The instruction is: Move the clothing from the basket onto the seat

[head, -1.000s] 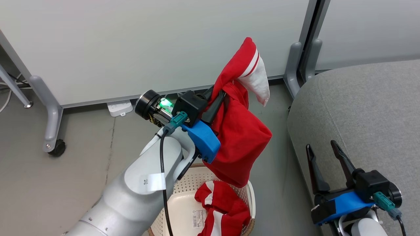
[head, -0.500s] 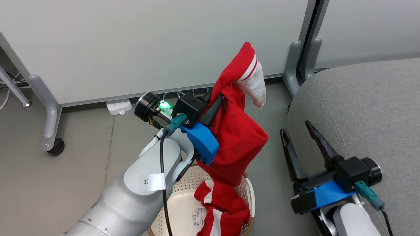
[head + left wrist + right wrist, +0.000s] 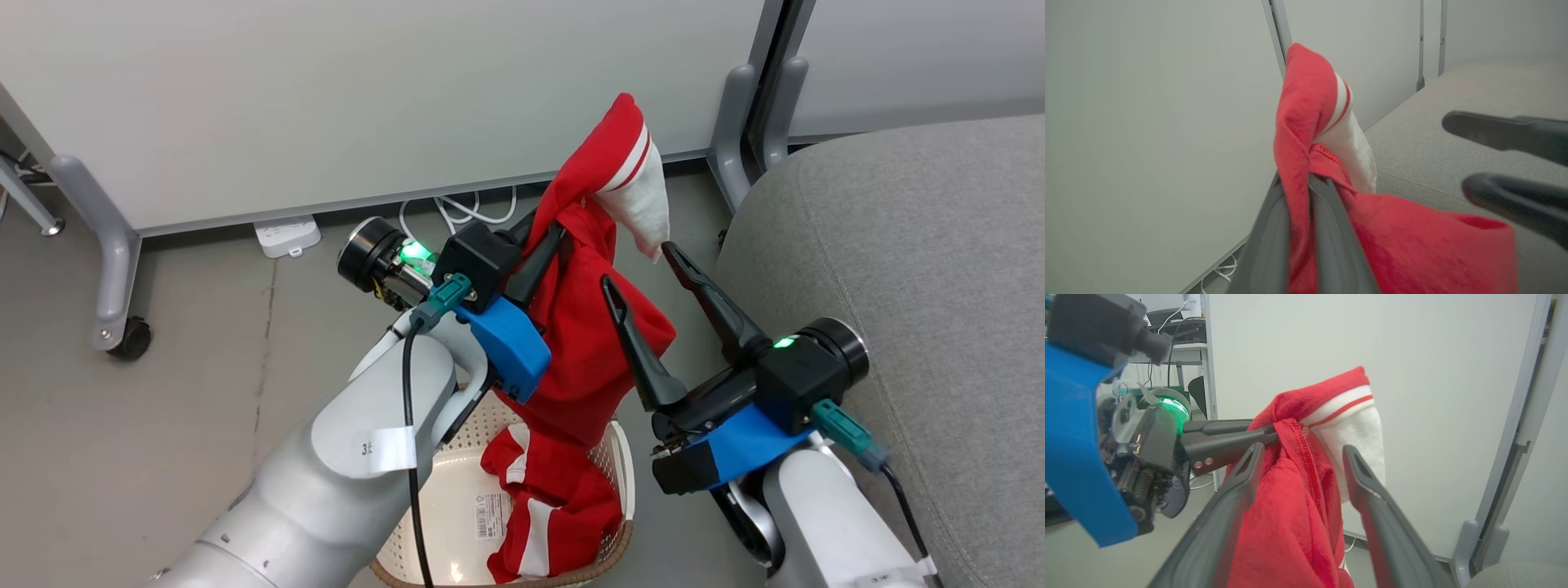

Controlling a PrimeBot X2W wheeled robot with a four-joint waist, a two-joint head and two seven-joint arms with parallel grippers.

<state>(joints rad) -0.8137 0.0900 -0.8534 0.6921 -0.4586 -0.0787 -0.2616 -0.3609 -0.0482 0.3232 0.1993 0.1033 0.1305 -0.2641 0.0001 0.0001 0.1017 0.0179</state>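
Clothing in red and white is pictured from the head: one garment is held up above the basket, pinched at a fold in the narrow, closed jaws of the left gripper, with its bulk hanging down toward the basket. A second garment lies crumpled inside the basket. Whether the two pieces touch cannot be told. Above the basket's right side, the right gripper is held with jaws spread wide around the hanging cloth. It appears to be placed for a second hold, so that the piece can be carried across to the seat, right of the basket. The basket's near end is cut off by the frame, and its left side is masked by the left forearm.

From the left wrist, the fold is shown clamped between the two fingers, with the tips buried in cloth. The other arm's fingers are blurred at the right edge.

From the right wrist, the wide jaws are seen flanking the garment without closing on it. Contact with the fabric cannot be made out.
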